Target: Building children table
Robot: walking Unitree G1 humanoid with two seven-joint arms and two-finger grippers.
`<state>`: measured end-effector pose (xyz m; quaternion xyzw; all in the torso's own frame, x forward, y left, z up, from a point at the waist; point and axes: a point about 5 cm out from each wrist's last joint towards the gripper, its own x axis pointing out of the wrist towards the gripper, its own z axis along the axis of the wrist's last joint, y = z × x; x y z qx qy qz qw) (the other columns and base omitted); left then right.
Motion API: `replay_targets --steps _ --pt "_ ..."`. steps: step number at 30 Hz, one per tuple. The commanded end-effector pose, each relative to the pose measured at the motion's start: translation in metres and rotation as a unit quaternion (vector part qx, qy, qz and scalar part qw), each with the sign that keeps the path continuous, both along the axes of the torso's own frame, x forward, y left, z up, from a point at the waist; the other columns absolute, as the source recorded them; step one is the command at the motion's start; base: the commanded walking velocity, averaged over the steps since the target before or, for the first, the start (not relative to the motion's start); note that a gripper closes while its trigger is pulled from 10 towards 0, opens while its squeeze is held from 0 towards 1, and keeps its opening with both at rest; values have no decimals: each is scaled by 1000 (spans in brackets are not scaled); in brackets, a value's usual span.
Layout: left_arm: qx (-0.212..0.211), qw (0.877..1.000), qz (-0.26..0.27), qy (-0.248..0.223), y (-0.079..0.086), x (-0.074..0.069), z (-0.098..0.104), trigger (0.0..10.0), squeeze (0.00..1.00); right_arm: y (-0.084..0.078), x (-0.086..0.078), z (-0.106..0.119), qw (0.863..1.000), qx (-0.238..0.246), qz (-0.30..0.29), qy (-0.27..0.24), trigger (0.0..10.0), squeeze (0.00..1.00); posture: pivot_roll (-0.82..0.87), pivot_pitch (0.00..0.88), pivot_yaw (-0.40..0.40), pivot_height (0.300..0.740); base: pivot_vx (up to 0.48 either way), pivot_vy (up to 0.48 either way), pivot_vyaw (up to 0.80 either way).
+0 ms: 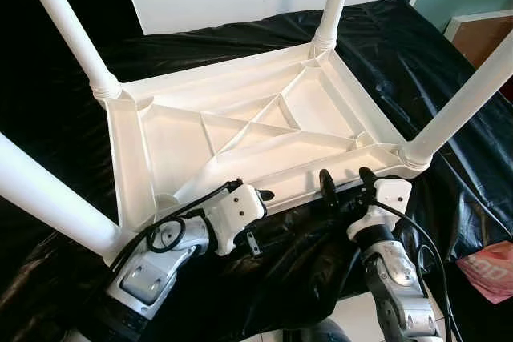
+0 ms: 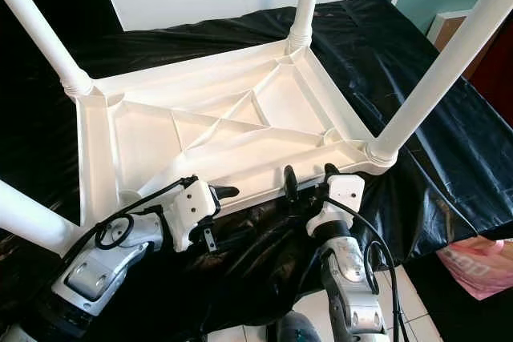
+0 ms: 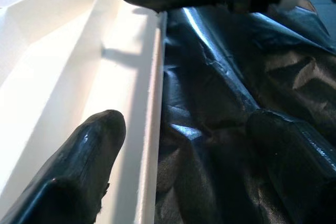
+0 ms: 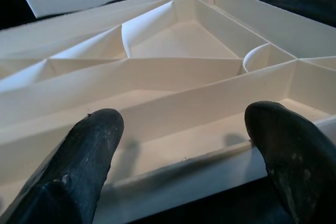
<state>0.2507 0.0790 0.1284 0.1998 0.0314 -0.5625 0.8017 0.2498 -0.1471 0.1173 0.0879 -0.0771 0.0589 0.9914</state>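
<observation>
Kids' table (image 1: 256,130) upside-down on black sheet (image 1: 449,70), all 4 legs (image 1: 68,26) in.
L hand (image 1: 255,195) & R hand (image 1: 348,179) both spread, empty, at near rim. Prob light, stiff, slick plastic; grab rim/ribs, not legs.

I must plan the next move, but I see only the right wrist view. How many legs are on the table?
Observer: Four white legs, one at each corner of the upturned table.
Operator: Where is the left gripper?
Observer: The left gripper is open across the near rim, one finger inside it and one outside, over the black sheet.
Operator: Is anything beside the table on the robot's right?
Observer: A pink bag lies low down past the sheet's edge.
</observation>
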Motion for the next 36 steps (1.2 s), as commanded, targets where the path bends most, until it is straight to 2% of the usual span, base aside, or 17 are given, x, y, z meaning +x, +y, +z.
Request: replay_targets --steps 1,6,8,12,13,14,17,21,24,26,27,28,29,30,34,36 --pt "3 997 67 -30 2 11 0 10000 0 -3 2 -16 999 20 2 44 10000 0 7 151 -32 740 0 0 0" --pt "7 994 98 -45 3 22 2 10000 0 -4 9 -17 998 34 9 49 10000 0 8 149 -31 740 0 0 0" --pt "11 989 137 -61 5 36 5 10000 0 -6 18 -16 997 45 21 51 10000 0 10 149 -31 740 0 0 0" --pt "11 986 150 -67 6 41 6 10000 0 -7 22 -16 997 49 25 51 10000 0 11 148 -31 740 0 0 0" --pt "-10 979 189 -80 4 60 18 10000 0 -12 40 -5 998 37 27 30 10000 0 18 145 -32 740 0 0 0" --pt "-10 979 189 -80 4 60 18 10000 0 -12 40 -5 998 37 27 30 10000 0 18 145 -32 740 0 0 0" --pt "-36 970 225 -87 2 75 29 10000 0 -18 54 6 999 29 23 13 10000 0 16 141 -32 740 0 0 0" --pt "-56 964 244 -87 -1 83 36 10000 0 -21 62 14 1000 25 17 0 10000 0 16 139 -34 740 0 0 0" --pt "-70 964 240 -89 -4 83 39 10000 0 -22 64 17 1000 21 20 -6 10000 0 13 138 -34 740 0 0 0" --pt "-102 972 194 -88 -13 72 45 10000 0 -21 62 17 999 15 28 -9 10000 0 15 139 -36 740 0 0 0" --pt "-102 972 194 -88 -13 72 45 10000 0 -21 62 17 999 15 28 -9 10000 0 15 139 -36 740 0 0 0" --pt "-120 975 165 -87 -15 64 47 10000 0 -20 60 16 999 11 32 -10 10000 0 14 142 -36 740 0 0 0" --pt "-155 977 132 -68 -15 51 48 10000 0 -19 57 13 999 7 37 -11 10000 0 16 144 -38 740 0 0 0" --pt "-168 977 117 -61 -14 45 49 10000 0 -18 56 12 999 5 40 -11 10000 0 20 147 -40 740 0 0 0" --pt "-177 977 103 -58 -13 40 49 10000 0 -17 56 11 999 4 43 -11 10000 0 20 147 -40 740 0 0 0" --pt "-186 977 84 -53 -10 28 50 10000 0 -14 54 9 999 -1 51 -13 10000 0 28 149 -44 740 0 0 0"
